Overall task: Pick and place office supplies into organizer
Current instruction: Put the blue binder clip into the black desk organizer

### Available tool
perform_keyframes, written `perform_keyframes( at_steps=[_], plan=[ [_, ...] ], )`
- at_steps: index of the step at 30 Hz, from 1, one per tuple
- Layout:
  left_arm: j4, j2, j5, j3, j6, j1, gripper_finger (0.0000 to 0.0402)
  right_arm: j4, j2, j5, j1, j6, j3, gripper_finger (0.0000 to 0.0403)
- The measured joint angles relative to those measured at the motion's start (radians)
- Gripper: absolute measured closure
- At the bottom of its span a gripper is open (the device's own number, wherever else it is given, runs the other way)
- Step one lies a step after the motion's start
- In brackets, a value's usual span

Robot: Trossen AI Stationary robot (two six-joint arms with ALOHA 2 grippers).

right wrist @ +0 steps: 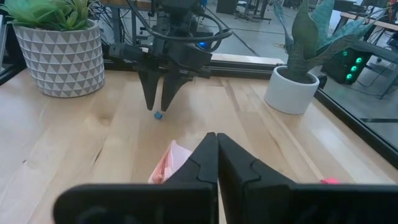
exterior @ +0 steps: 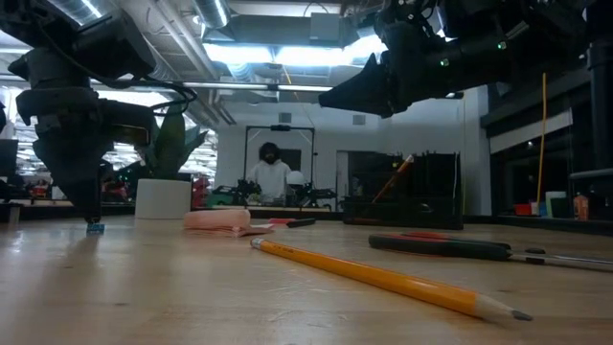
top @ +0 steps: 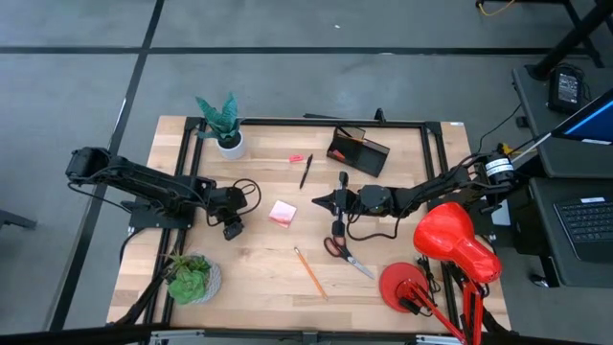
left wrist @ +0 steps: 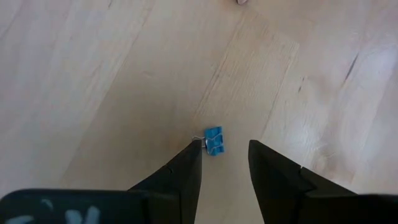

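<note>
High view: your left gripper (top: 233,231) points down at the table (top: 259,268), fingers apart, with a small blue binder clip (left wrist: 213,141) on the wood just at their tips, not clamped. The pink sticky-note pad (top: 282,213) lies at its three o'clock. Your right gripper (top: 321,201) hovers mid-table, fingers together, holding nothing. The black organizer (top: 358,151) sits at its one o'clock, scissors (top: 345,254) at five o'clock, an orange pencil (top: 309,272) at six.
</note>
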State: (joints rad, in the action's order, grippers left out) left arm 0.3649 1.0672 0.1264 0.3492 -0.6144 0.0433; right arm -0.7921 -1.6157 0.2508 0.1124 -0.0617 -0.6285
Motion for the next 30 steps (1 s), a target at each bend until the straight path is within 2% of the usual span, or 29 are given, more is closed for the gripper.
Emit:
perform_keyframes(
  at_steps=[6,19,30],
  plan=[
    [0.0,0.0,0.0,0.0,0.0,0.0,0.0282,0.0,0.0,0.0,0.0,0.0,0.0,0.0399],
    [0.0,0.0,-0.001,0.0,0.0,0.0,0.0344,0.0,0.0,0.0,0.0,0.001,0.0,0.0399],
    [-0.003,0.0,-0.001,0.0,0.0,0.0,0.0329,0.0,0.0,0.0,0.0,0.001,0.0,0.0399]
  ],
)
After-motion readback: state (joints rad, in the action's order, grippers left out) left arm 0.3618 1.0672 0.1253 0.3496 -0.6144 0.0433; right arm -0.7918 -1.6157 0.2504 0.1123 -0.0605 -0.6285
